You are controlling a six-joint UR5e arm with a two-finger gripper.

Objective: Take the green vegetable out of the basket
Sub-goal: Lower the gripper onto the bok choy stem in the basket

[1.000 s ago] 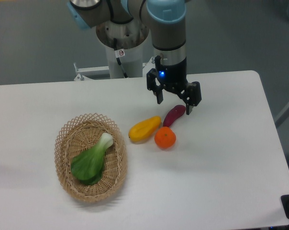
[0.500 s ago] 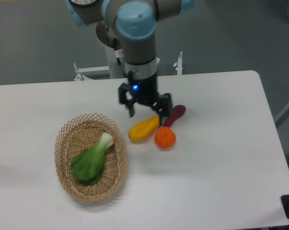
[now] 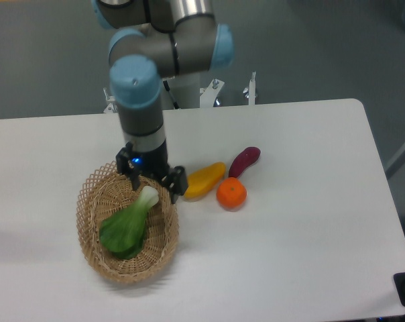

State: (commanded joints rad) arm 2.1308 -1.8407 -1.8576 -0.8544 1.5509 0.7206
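Observation:
The green vegetable (image 3: 127,225) lies in the basket (image 3: 96,251), its dark leaves toward the near left and its white stem pointing up to the far right. My gripper (image 3: 154,187) hangs open just over the stem end, one finger on each side of it above the basket's far rim. Nothing is held between the fingers.
To the right of the basket lie a yellow elongated fruit (image 3: 204,180), an orange (image 3: 231,193) and a purple eggplant-like piece (image 3: 244,161), close together on the white table (image 3: 303,221). The arm's base stands at the table's far edge.
The arm has swung left, from above the purple piece and yellow fruit to above the basket, and the gripper has come lower over the vegetable's stem.

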